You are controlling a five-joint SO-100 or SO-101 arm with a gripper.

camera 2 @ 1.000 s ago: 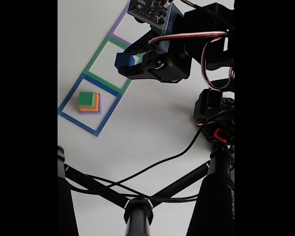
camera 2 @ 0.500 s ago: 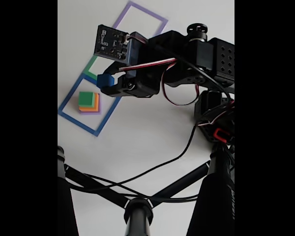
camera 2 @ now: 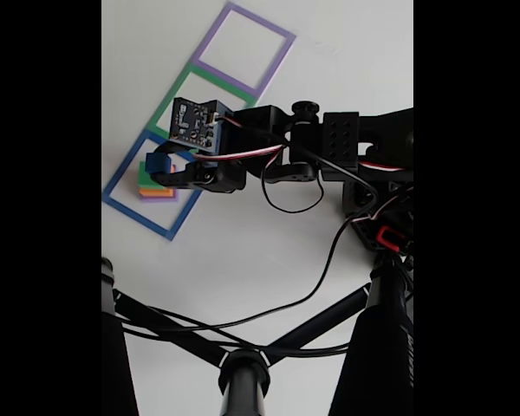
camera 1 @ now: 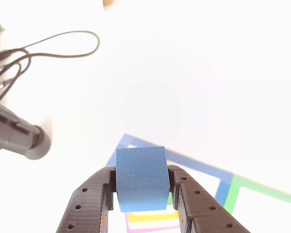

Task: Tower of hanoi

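I have the small blue cube (camera 1: 140, 177) pinched between the two black fingers (camera 1: 89, 204) of the end effector (camera 2: 163, 169), gripped on opposite side faces so its flat bottom hangs free to land square. In the fixed view the end effector sits directly above the stack (camera 2: 156, 188) inside the blue square outline (camera 2: 126, 212) on the white bench (camera 2: 260, 251). Just a sliver of the green, orange-yellow and purple edges peeks out on the left under the cube. In the other view I see a yellow block edge (camera 1: 150, 217) and a purple one (camera 1: 150, 227) right beneath the cube, so it looks lined up over the pile. I can't tell whether it is touching the green block yet or just above it. My read: this is the last piece of the tower, largest at the bottom, smallest going on top. The green outline (camera 2: 169, 108) and purple outline (camera 2: 243, 50) hold no blocks. Next call is a gentle lowering and release; any offset could tip the cube off.
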